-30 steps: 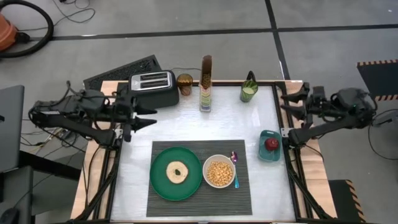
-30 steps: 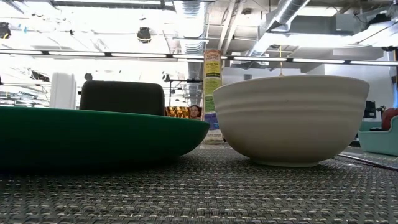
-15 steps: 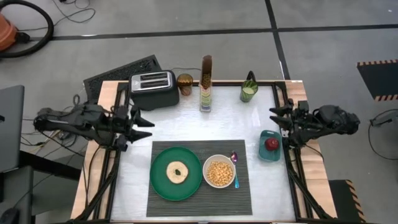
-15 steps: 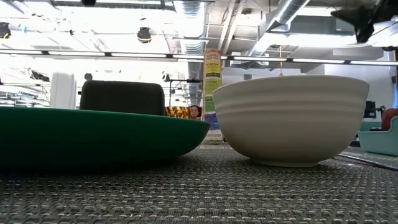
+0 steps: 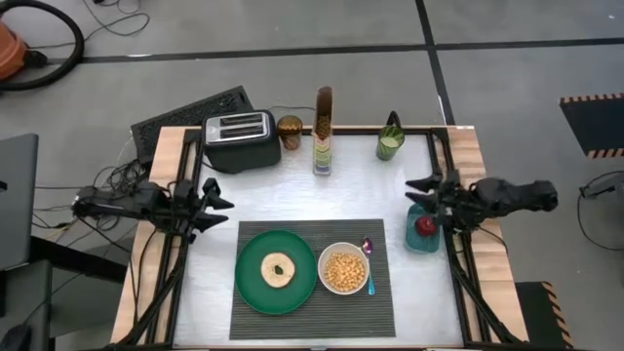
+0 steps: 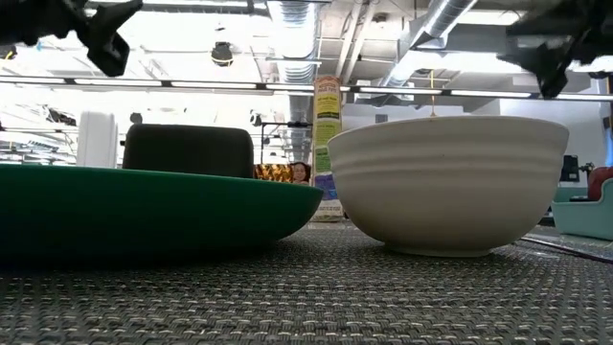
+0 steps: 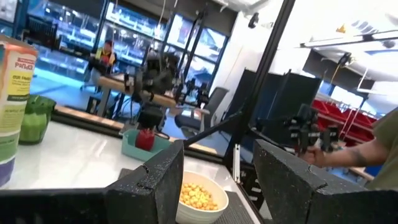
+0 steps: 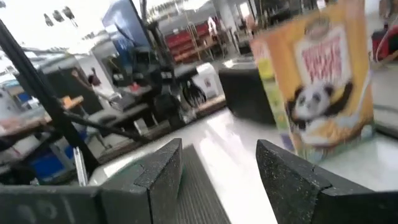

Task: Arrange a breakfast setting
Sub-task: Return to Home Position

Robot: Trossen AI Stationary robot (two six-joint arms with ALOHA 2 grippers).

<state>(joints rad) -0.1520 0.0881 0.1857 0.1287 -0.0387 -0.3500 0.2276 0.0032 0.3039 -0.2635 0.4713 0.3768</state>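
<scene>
The dark grey placemat (image 5: 292, 327) lies at the front middle of the table (image 5: 292, 195). On it the green plate (image 5: 249, 288) is set at the left, with the pale bagel (image 5: 267, 270) at its centre. The white bowl (image 5: 322, 270), filled with yellow cereal (image 5: 344, 272), stands just beside the plate on the right, and the purple-and-blue spoon (image 5: 369, 268) lies on the mat along the bowl's right side. None of these has been shifted since the earlier frames. The left gripper (image 5: 222, 213) is held near the table's left edge, its fingers part open with nothing between them. A second ago it was nearer the black toaster (image 5: 241, 138) at the back left corner, and it has since been drawn outward and toward the front. The right gripper (image 5: 413, 191) is held near the right edge, at the back end of the teal dish (image 5: 413, 240) with the red apple (image 5: 426, 225), its fingers likewise part open and empty. It has been brought forward from the back right corner. Both grippers are now seen at the top corners of the low view, where neither was seen a second ago.
</scene>
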